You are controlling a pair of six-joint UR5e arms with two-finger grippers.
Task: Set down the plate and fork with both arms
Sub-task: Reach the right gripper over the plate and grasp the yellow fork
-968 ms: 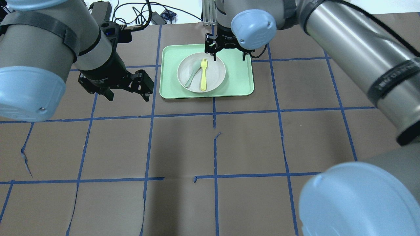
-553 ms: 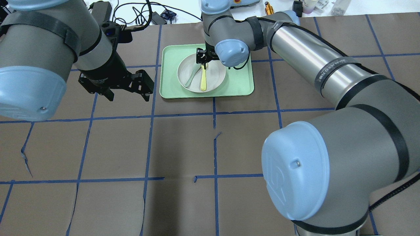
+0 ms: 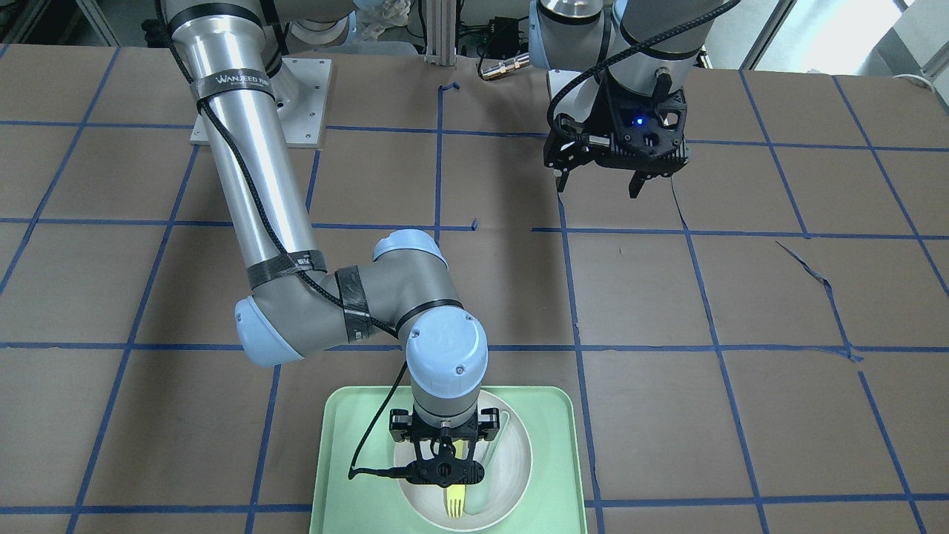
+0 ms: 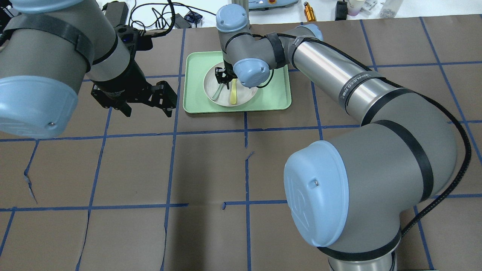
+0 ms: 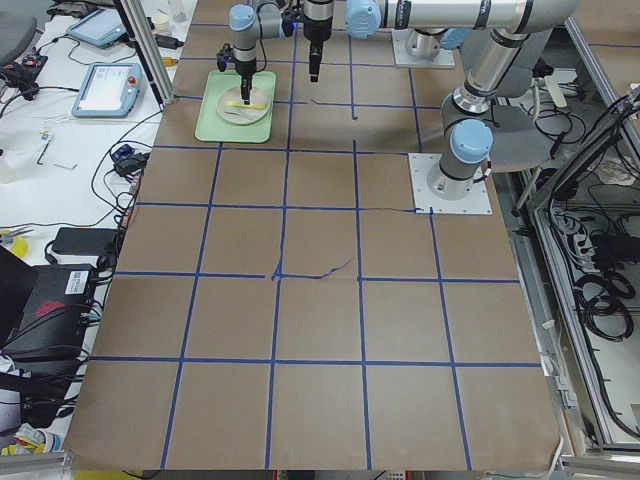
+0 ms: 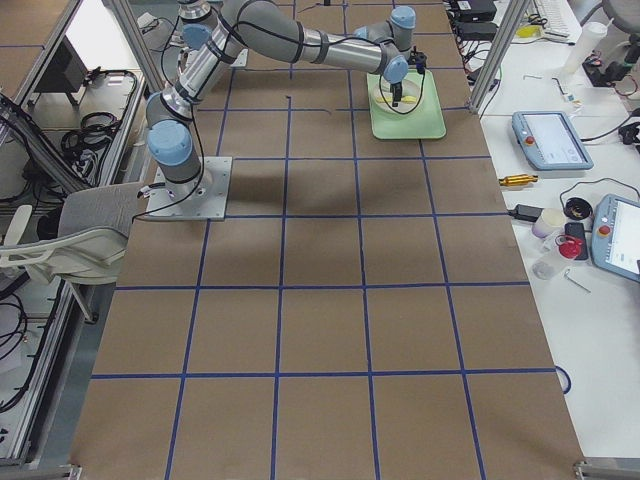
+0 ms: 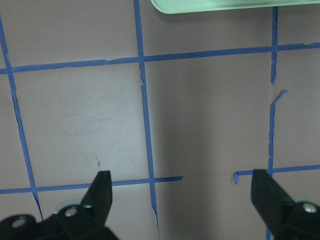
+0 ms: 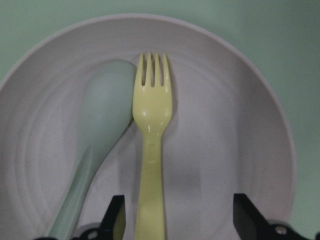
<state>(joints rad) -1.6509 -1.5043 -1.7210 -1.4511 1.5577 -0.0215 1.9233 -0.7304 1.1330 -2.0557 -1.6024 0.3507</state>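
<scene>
The off-white plate (image 4: pixel 246 94) lies in the mint-green tray (image 4: pixel 276 94). The yellow fork (image 4: pixel 233 96) lies on the plate, tines toward the far side. In the right wrist view the fork (image 8: pixel 151 115) lies on the plate (image 8: pixel 225 125). My right gripper (image 4: pixel 223 81) hangs open low over the plate. Its fingers (image 8: pixel 117 217) straddle the fork's handle without touching it, as the front view shows (image 3: pixel 443 475). My left gripper (image 4: pixel 147 109) is open and empty above the table, left of the tray; it also shows in the left wrist view (image 7: pixel 182 195).
A pale grey-green spoon (image 8: pixel 105 110) lies on the plate touching the fork's left side. The tray's near edge (image 7: pixel 225 5) shows at the top of the left wrist view. Brown paper with blue tape lines covers the table. Cables and devices lie beyond the far edge.
My right arm has swung its wrist from the tray's far edge to over the plate, and the gripper has come down around the fork. The left arm has not moved.
</scene>
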